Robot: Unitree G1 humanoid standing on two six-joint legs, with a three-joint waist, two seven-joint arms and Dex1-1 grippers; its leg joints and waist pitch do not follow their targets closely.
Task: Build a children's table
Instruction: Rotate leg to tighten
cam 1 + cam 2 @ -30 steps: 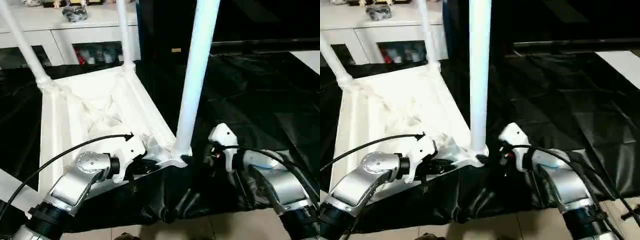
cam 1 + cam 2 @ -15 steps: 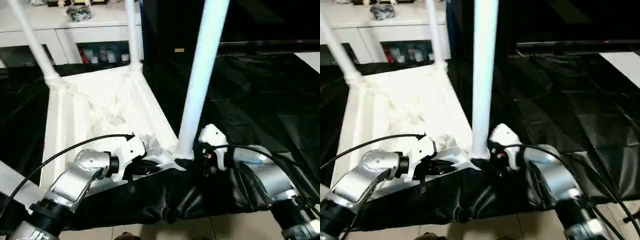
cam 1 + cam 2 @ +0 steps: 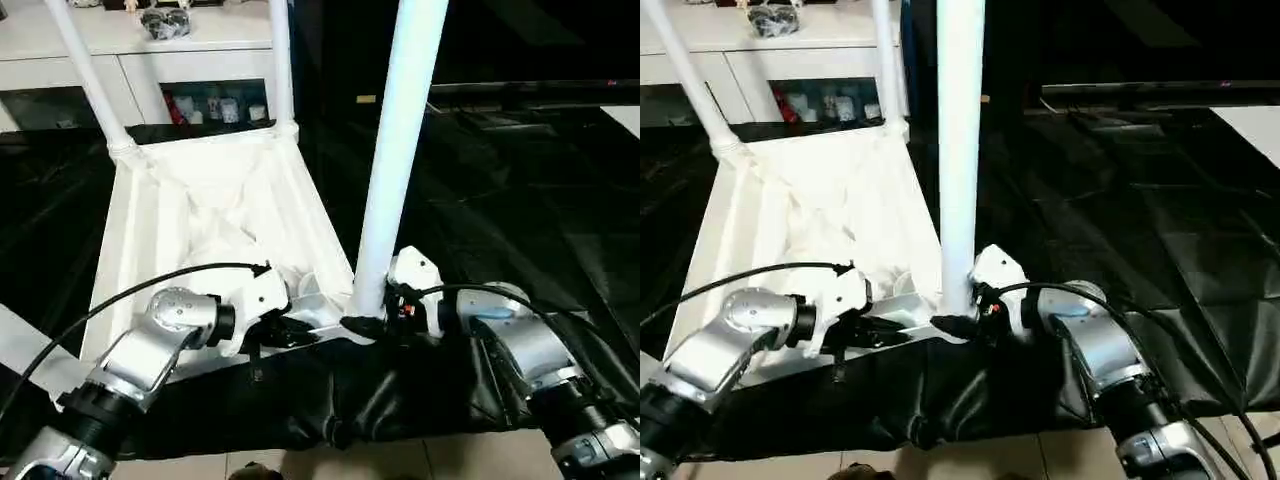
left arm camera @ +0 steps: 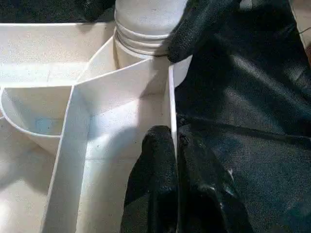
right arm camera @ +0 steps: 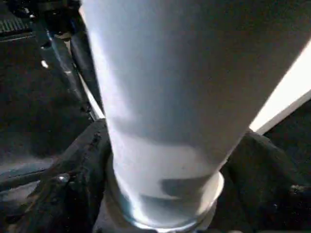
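The children's table lies upside down on a black sheet, its white tabletop [image 3: 150, 220] showing the ribbed underside. Two legs [image 3: 85, 70] [image 3: 280, 60] stand in the far corner sockets. A third leg [image 3: 395, 150] stands upright in the near right socket. My left gripper [image 4: 172, 133] is shut on the thin near rim wall of the tabletop, just left of that socket. My right gripper [image 3: 365, 322] clasps the base of the near leg [image 5: 165, 121], one black finger [image 5: 73, 189] on each side. One of its fingertips [image 4: 194, 24] presses against the leg's collar.
A white cabinet [image 3: 180, 55] with small items stands behind the table. The black sheet [image 3: 520, 200] spreads to the right and bunches at the near edge above tiled floor [image 3: 420, 462]. A fourth leg stands at the near left.
My right gripper has moved in to the near leg's base and its fingers have closed around it. The left gripper keeps its hold on the rim. The camera has shifted.
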